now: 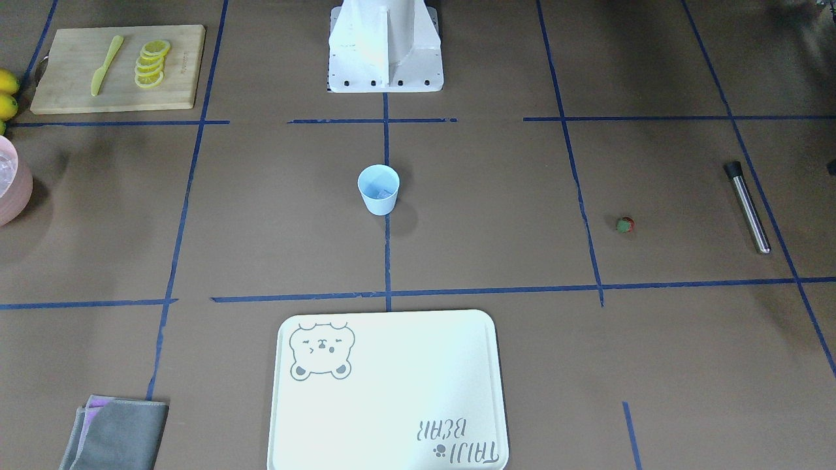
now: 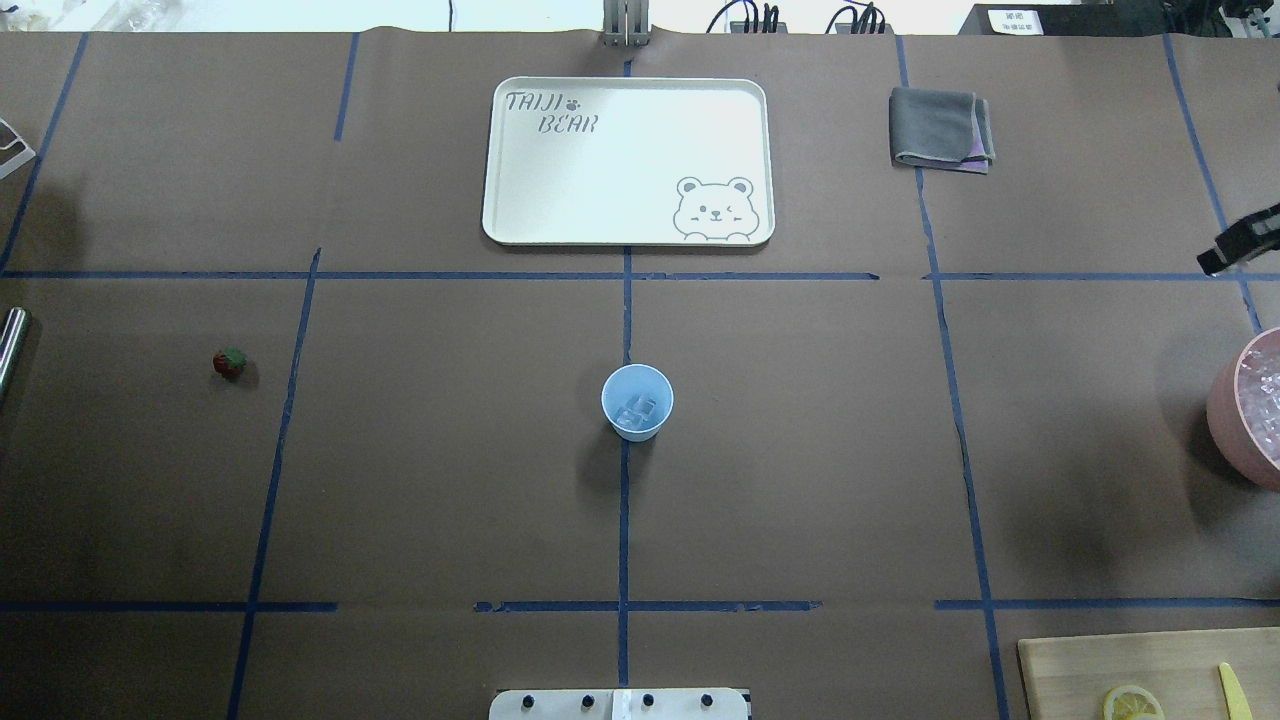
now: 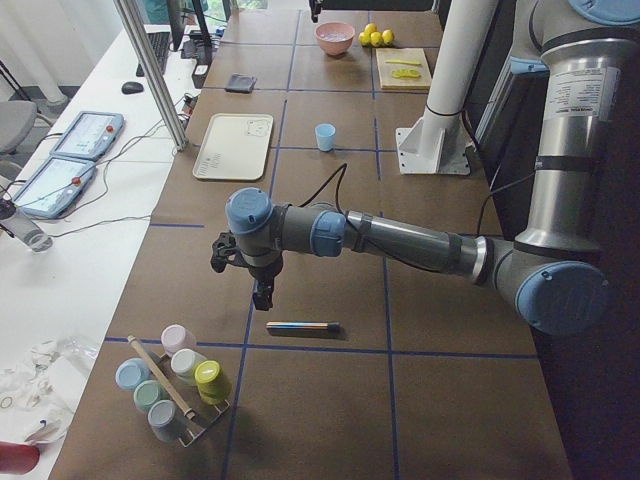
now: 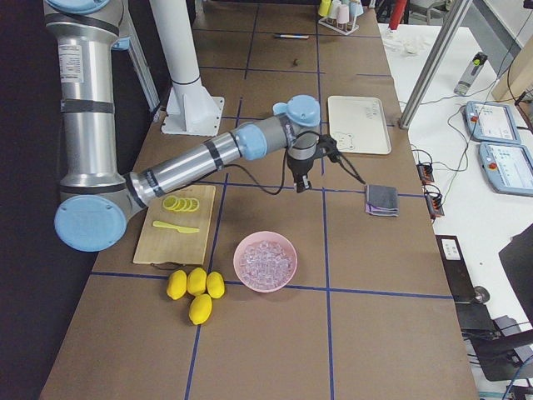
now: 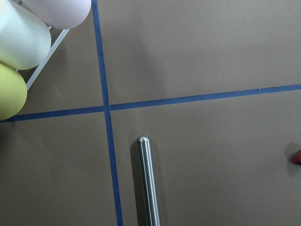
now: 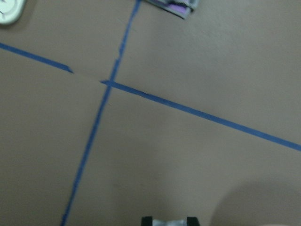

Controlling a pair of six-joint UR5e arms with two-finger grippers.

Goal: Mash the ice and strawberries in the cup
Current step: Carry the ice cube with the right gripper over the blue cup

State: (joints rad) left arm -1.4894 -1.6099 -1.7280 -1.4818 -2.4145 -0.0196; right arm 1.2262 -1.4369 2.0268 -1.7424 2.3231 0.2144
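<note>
Strawberry [image 2: 229, 363]: lying loose toward left end of table [image 2: 800, 480], well apart from cup [image 2: 637, 400], near rod [image 1: 748, 207]. Judging it light, soft, bruisable, prone to rolling; probably needing gentle pinching across red body. Cup: standing at table centre, already holding ice [image 2: 636, 412]. Left gripper [image 3: 262, 292]: hanging just above rod; cannot tell jaw opening; holding nothing. Right gripper [image 4: 300, 179]: hovering over bare table toward right end; jaws mostly closed, apparently on something small.
</note>
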